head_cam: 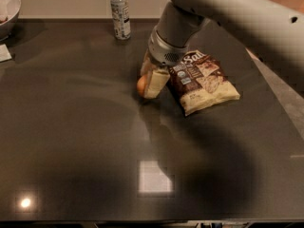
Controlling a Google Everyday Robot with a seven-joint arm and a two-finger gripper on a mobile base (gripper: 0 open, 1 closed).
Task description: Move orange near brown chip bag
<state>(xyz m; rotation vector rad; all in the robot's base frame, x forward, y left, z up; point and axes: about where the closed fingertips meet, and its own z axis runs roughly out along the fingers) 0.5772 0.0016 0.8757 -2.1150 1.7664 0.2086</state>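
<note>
The orange (141, 85) is a small round fruit held between the cream-coloured fingers of my gripper (148, 83), low over the dark tabletop. The gripper is shut on it, and one finger (156, 82) hides most of the fruit. The brown chip bag (202, 81) lies flat just right of the gripper, dark brown with white lettering and cream edges. Only a narrow gap separates the orange and the bag's left edge. My grey arm reaches down from the upper right.
A clear plastic bottle (120, 12) stands at the back edge of the dark table (76, 141). A white bowl (8, 8) sits at the far left corner, with a white paper scrap (4, 52) beside it. The table's right edge runs diagonally past the bag.
</note>
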